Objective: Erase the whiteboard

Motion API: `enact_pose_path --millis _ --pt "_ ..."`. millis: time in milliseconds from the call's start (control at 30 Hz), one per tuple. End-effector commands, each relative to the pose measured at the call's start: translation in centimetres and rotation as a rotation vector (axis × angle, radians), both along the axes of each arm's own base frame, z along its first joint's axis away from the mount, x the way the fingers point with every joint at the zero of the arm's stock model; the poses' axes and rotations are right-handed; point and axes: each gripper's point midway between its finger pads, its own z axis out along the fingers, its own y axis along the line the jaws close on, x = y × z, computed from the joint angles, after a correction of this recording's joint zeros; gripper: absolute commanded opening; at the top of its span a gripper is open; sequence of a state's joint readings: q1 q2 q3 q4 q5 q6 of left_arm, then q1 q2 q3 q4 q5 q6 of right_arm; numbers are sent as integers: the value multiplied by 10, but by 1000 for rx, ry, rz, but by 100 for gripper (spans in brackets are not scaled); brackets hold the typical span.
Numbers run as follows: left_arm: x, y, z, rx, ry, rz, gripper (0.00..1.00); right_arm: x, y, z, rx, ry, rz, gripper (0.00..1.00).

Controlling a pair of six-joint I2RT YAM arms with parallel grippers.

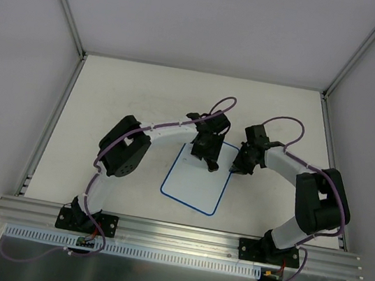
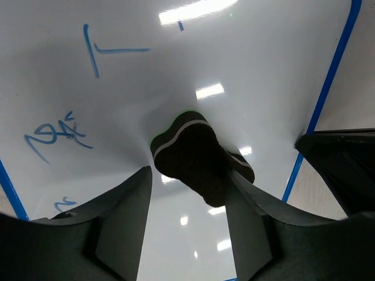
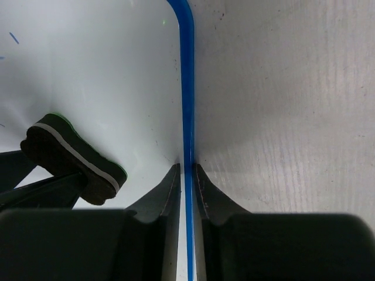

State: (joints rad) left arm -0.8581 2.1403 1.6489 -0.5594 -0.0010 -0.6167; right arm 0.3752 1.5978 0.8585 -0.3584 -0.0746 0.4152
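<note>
- While the left gripper (image 2: 188,174) is clamped on a small eraser (image 2: 186,149), its two fingers (image 2: 126,222) press the block from either side.
- The eraser is dark, with a pale stripe and a thin green edge. Its dark face is turned toward the whiteboard (image 2: 252,64) and seems to touch it, though contact cannot be told for sure.
- Blue handwritten marks (image 2: 55,134) stand on the white face to the left of the eraser in the left wrist view: a T-like stroke, a scribble below it, and a fragment near the edge.
- The right gripper (image 3: 187,171) is pinched tight on the board's blue rim (image 3: 186,82), with one finger on the white face and the other on the table side.
- Beside that rim lies the pale, speckled table (image 3: 281,105).
- From above, the whiteboard lies flat on the table between the two arms, turned slightly askew.
- Both grippers sit at its far end, the left one over the far edge and the right one at the right-hand edge.
- The left arm (image 1: 123,148) and the right arm (image 1: 309,198) both bend inward toward the board.
</note>
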Motion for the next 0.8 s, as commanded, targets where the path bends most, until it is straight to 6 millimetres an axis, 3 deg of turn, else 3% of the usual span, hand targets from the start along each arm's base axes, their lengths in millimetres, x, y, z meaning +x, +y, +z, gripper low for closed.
enact_pose_path --millis 0,233,467,533,633,700,767 --pt "-5 1 -2 24 10 -8 50 -12 -8 -21 -40 56 -6 12" --pt "-7 38 -4 118 -22 -36 36 -10 -7 -21 -39 52 14 12" --pt "5 62 -1 173 -67 -179 37 -10 -8 -21 -47 50 30 11" --pt "13 71 0 179 -70 -193 43 -8 -7 -20 -45 48 31 12" --pt "16 72 14 129 -64 -148 63 -9 -8 -21 -48 50 33 12" --pt "16 68 28 75 -57 -96 83 -9 -7 -21 -47 50 35 11" --pt "9 57 36 9 -21 -62 87 -10 -8 -22 -50 54 35 12"
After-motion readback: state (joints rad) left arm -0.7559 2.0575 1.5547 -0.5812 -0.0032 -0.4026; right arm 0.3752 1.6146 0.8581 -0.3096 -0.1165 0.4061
